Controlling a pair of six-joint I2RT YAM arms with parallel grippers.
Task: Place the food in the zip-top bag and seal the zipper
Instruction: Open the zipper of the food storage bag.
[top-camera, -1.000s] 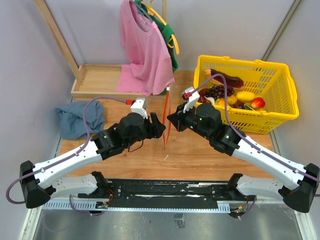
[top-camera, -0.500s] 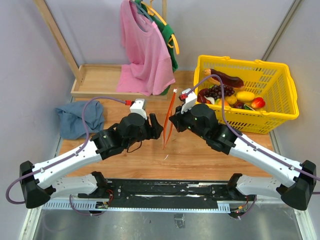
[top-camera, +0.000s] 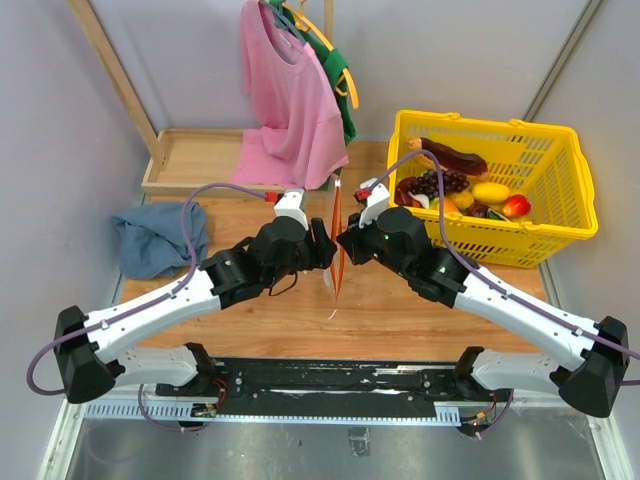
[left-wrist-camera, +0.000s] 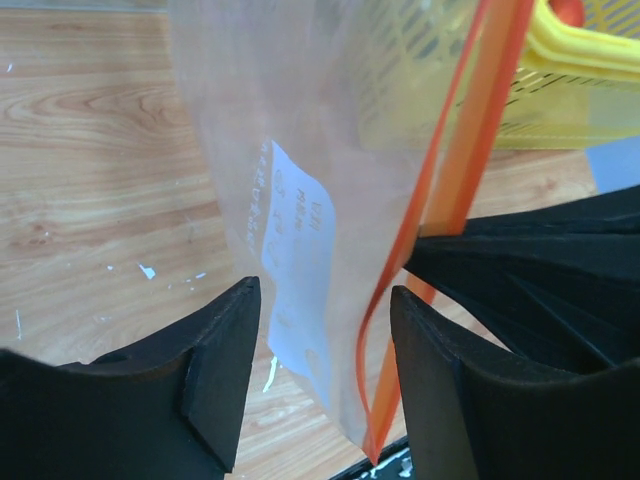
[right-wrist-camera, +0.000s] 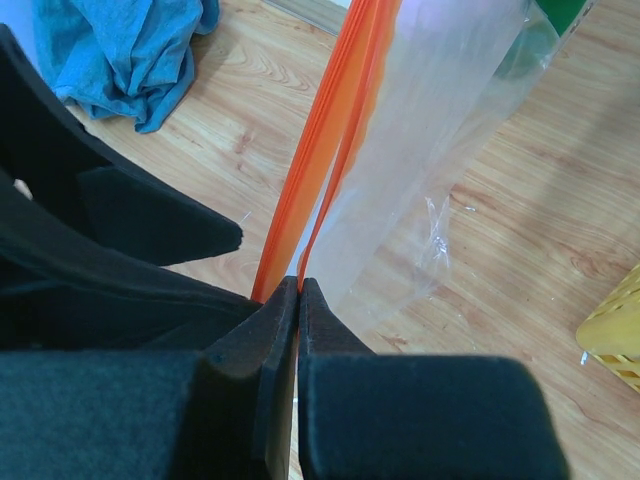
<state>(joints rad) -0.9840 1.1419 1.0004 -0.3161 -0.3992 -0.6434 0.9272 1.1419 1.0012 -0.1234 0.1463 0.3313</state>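
The clear zip-top bag (left-wrist-camera: 300, 200) hangs upright over the table, its white label (left-wrist-camera: 295, 290) facing my left wrist camera. Its red zipper (top-camera: 337, 225) runs top to bottom. My right gripper (right-wrist-camera: 298, 287) is shut on that red strip (right-wrist-camera: 330, 120) near its lower part. My left gripper (left-wrist-camera: 325, 370) is open, with the bag's lower corner hanging between its jaws without clear contact. In the top view the two grippers, left (top-camera: 326, 248) and right (top-camera: 343, 243), face each other across the bag. The food (top-camera: 470, 190), toy fruit and a sausage, lies in the yellow basket (top-camera: 560, 232).
A blue cloth (top-camera: 155, 235) lies crumpled at the table's left. A wooden tray (top-camera: 195, 160) sits at the back left, with a pink shirt (top-camera: 290, 100) and a green garment hanging over it. The basket stands just beyond the right arm.
My left arm has swung right and forward, so the bag now hangs between its jaws, which have narrowed a little. The bag has swung to hang more upright. My right gripper keeps its hold.
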